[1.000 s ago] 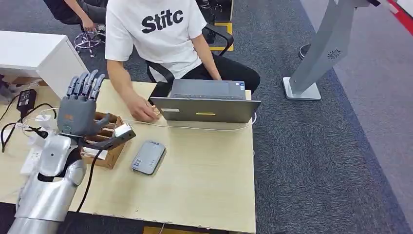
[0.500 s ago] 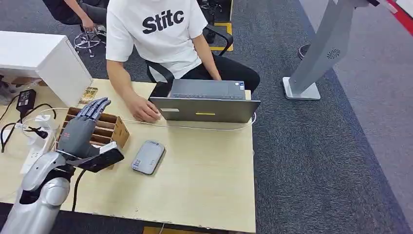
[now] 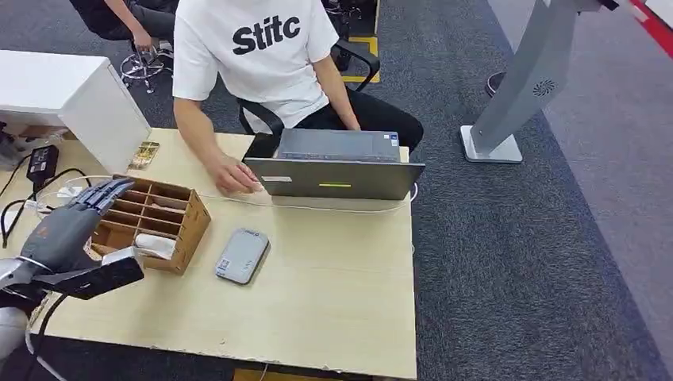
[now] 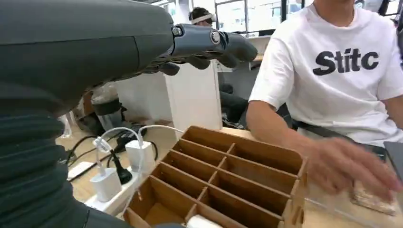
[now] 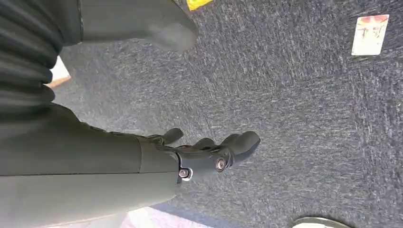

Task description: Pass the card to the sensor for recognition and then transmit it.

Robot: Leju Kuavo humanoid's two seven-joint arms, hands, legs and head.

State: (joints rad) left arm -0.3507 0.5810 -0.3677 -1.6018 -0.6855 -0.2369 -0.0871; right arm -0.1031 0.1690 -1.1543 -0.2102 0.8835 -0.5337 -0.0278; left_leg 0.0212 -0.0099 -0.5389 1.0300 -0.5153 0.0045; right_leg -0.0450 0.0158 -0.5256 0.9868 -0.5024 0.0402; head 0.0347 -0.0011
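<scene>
Dropping steadily over the last second, the left hand [image 3: 62, 226] is now sitting low at the near left corner of the table [image 3: 333, 270], beside the wooden divider box [image 3: 155, 218] it was covering a moment ago. Its fingers [image 3: 103, 194] are lying stretched out and apart, reaching over the box's left edge and holding nothing. With the hand out of the way, the box is showing its rows of narrow slots; nearly all are looking bare, while a pale rounded thing [image 3: 155, 244] is lying in the nearest row. I cannot tell what it is. In the left wrist view the same pale thing [image 4: 202, 222] is peeking from the closest compartment.

The card [image 3: 144, 154] is lying flat on the far left part of the table, beyond the box and next to the white cabinet [image 3: 71, 95], well apart from the hand. The grey sensor unit [image 3: 241, 255] is resting on the table just right of the box.

A person in a white T-shirt [image 3: 254, 48] is sitting behind the laptop [image 3: 333, 171], one hand [image 3: 234, 175] resting on the table by its left corner.

The right hand [image 5: 209, 154] is hanging over dark carpet [image 5: 294, 95], fingers stretched nearly straight and holding nothing.
</scene>
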